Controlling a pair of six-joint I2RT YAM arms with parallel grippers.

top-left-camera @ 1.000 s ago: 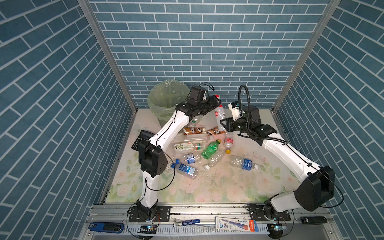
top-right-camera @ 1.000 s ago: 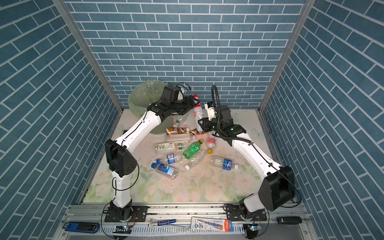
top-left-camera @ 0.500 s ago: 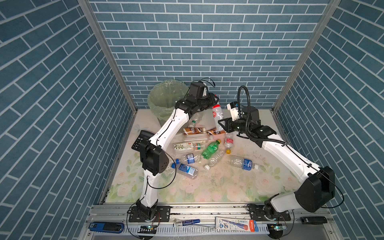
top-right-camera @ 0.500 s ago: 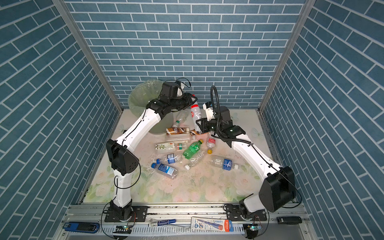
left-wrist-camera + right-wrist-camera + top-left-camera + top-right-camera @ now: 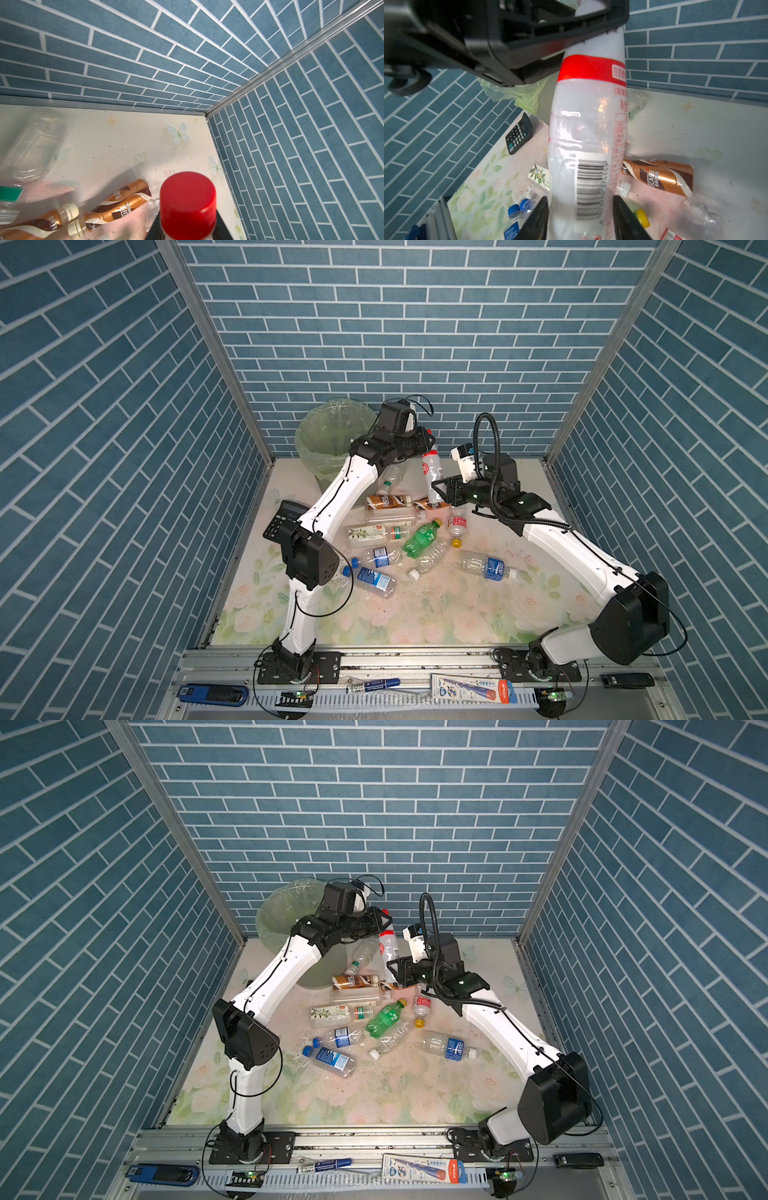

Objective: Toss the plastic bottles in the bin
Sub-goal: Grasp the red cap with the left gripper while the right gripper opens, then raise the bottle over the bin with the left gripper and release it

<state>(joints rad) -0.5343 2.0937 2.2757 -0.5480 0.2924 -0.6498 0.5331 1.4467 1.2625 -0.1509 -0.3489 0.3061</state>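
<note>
While the handover hangs mid-air: red-capped bottle [image 5: 431, 470] upright above the surface [image 5: 478, 614], near the bin [image 5: 332, 404], not in it.
Left claw [image 5: 428, 443]: clamped on its neck.
Right claw [image 5: 438, 491]: jaws flank its base; pressing or freed, cannot tell.
Done: no bottle visibly binned.
Remaining: about a dozen loose bottles [image 5: 420, 536] scattered.

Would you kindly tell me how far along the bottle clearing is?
Nothing looks binned yet: no bottle shows inside the bin. In hand: the left tool is shut on the red-capped bottle near its cap, the right tool flanking its base. Left: every other bottle, like the green bottle, lies on the table.
</note>
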